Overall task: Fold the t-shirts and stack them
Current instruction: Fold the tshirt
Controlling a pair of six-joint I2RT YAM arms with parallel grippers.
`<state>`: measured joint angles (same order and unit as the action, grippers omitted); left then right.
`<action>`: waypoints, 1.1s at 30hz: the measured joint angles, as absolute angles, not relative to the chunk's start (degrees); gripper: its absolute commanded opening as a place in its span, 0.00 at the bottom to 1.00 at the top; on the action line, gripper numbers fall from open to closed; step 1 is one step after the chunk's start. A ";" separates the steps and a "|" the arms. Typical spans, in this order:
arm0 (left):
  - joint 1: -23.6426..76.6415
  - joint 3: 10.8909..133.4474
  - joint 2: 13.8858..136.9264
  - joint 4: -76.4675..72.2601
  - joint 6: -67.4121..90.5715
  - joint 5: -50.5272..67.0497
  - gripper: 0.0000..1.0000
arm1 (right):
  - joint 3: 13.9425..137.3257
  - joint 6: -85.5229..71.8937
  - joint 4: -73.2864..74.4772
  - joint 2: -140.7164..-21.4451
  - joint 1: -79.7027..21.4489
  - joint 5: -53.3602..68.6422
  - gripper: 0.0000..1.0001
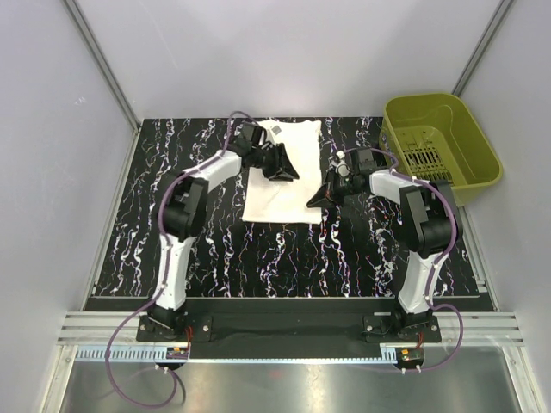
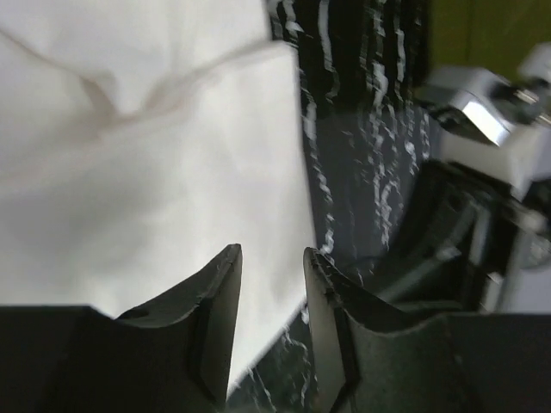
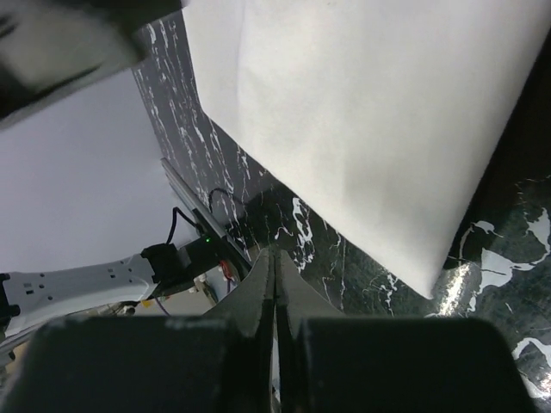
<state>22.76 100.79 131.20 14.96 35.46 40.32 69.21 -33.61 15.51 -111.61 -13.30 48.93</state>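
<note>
Your left gripper (image 2: 271,254) hovering over the folded off-white t-shirt (image 1: 277,200), fingers standing apart, holding nothing, your right gripper (image 3: 275,255) sitting beside its right edge, fingers pressing together

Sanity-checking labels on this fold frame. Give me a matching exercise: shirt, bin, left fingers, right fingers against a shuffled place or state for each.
Things
1. shirt
2. bin
3. left fingers
4. right fingers

Place or state
A. pressed shut, over bare table just off the shirt's right edge
B. olive green, far right corner
C. apart with nothing between them, over the shirt
D. white, lying flat mid-table

Pairs: 1-D, 2-B, 3-C, 4-A
</note>
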 measured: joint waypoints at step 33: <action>12.25 58.98 112.64 4.49 36.01 43.11 0.00 | 77.32 -36.16 10.35 -127.81 -21.58 55.72 0.00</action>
